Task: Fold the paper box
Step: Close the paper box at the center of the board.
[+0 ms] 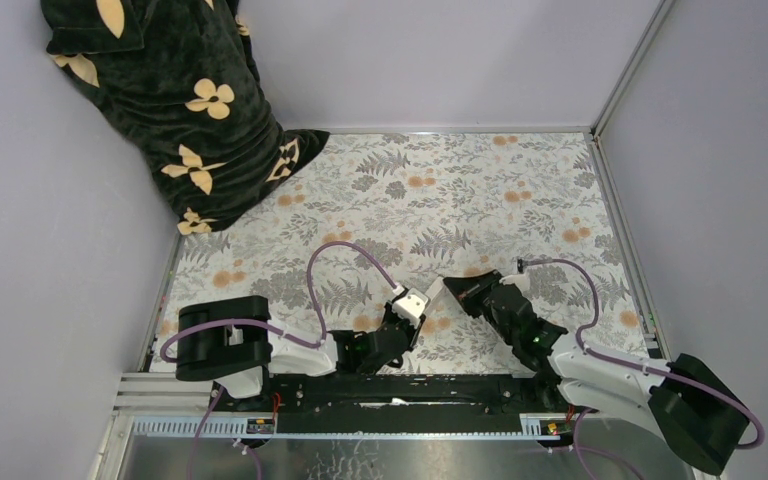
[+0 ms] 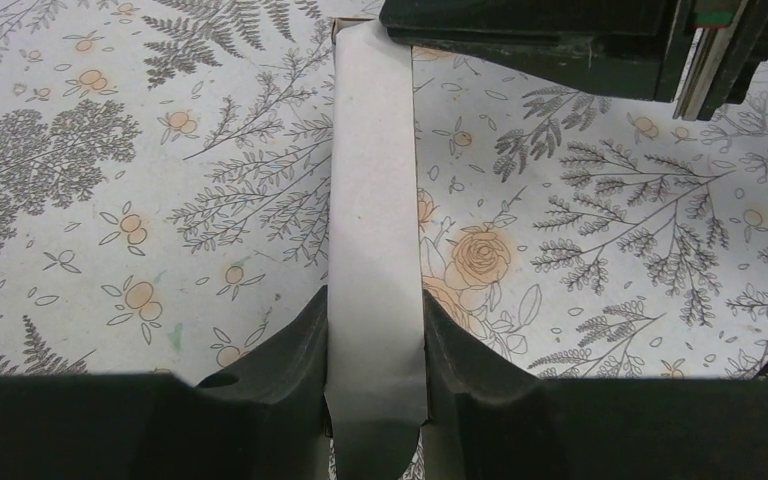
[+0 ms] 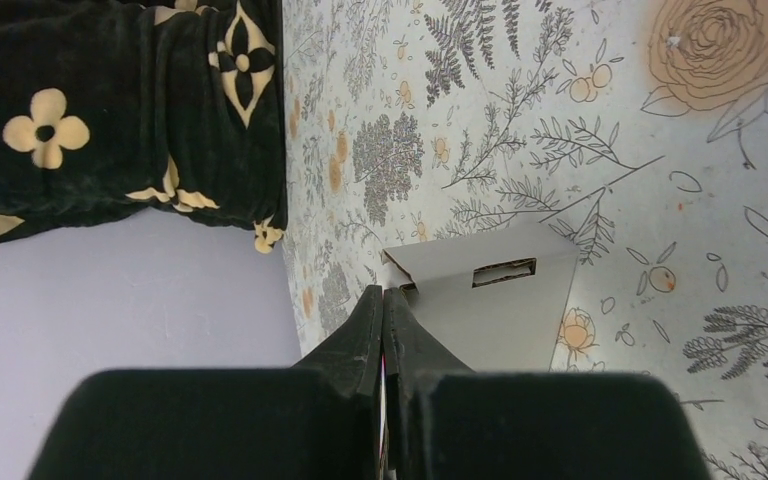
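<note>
The paper box [image 1: 420, 301] is a white, partly folded piece of cardboard held just above the floral table between the two arms. My left gripper [image 1: 409, 313] is shut on it. In the left wrist view the box is a narrow white strip [image 2: 375, 200] running up from between the two black fingers [image 2: 295, 345]. My right gripper [image 1: 456, 287] is shut, with its tips at the box's right end. The right wrist view has a slotted panel of the box [image 3: 505, 305] just right of those closed tips [image 3: 382, 295]. I cannot tell whether a flap is pinched there.
A dark cloth with cream flowers [image 1: 180, 100] is bunched in the far left corner and also fills the top left of the right wrist view [image 3: 110, 110]. Pale walls [image 1: 720, 150] close in the floral-covered table [image 1: 460, 190] on three sides. The right arm's black fingers [image 2: 560, 40] cross the top of the left wrist view.
</note>
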`<control>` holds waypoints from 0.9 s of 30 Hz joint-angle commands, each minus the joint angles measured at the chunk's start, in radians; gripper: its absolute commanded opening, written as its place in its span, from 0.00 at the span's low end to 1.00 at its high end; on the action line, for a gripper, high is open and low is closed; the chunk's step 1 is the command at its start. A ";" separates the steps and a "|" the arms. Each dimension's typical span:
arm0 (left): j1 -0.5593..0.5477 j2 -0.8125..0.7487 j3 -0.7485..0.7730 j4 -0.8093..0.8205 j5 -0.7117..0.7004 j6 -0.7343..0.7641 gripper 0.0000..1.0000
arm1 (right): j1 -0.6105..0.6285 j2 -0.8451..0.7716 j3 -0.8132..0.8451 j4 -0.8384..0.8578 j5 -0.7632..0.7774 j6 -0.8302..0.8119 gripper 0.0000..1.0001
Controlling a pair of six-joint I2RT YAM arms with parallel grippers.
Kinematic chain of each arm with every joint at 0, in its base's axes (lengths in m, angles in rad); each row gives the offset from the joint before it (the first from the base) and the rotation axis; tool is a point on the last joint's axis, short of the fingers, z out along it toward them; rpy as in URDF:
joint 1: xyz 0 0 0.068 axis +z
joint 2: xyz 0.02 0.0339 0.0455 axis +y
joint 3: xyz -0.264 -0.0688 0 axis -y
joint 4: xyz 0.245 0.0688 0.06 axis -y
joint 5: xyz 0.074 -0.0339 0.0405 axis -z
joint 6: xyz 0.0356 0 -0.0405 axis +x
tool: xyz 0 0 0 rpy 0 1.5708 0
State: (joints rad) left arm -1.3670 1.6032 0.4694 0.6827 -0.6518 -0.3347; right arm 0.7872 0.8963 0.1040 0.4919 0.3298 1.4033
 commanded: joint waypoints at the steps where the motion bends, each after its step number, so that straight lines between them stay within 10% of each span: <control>1: 0.003 0.037 -0.028 -0.166 -0.011 -0.013 0.07 | -0.008 0.110 -0.010 -0.150 -0.005 -0.039 0.00; 15: 0.000 0.038 -0.030 -0.158 -0.017 -0.007 0.07 | -0.090 -0.161 0.140 -0.138 -0.031 -0.293 0.00; 27: 0.000 0.036 -0.032 -0.155 -0.019 -0.006 0.07 | -0.182 0.110 0.242 0.116 -0.378 -0.308 0.00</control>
State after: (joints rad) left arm -1.3674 1.6032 0.4698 0.6750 -0.6769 -0.3401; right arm 0.6086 0.9661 0.2981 0.5011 0.0856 1.1126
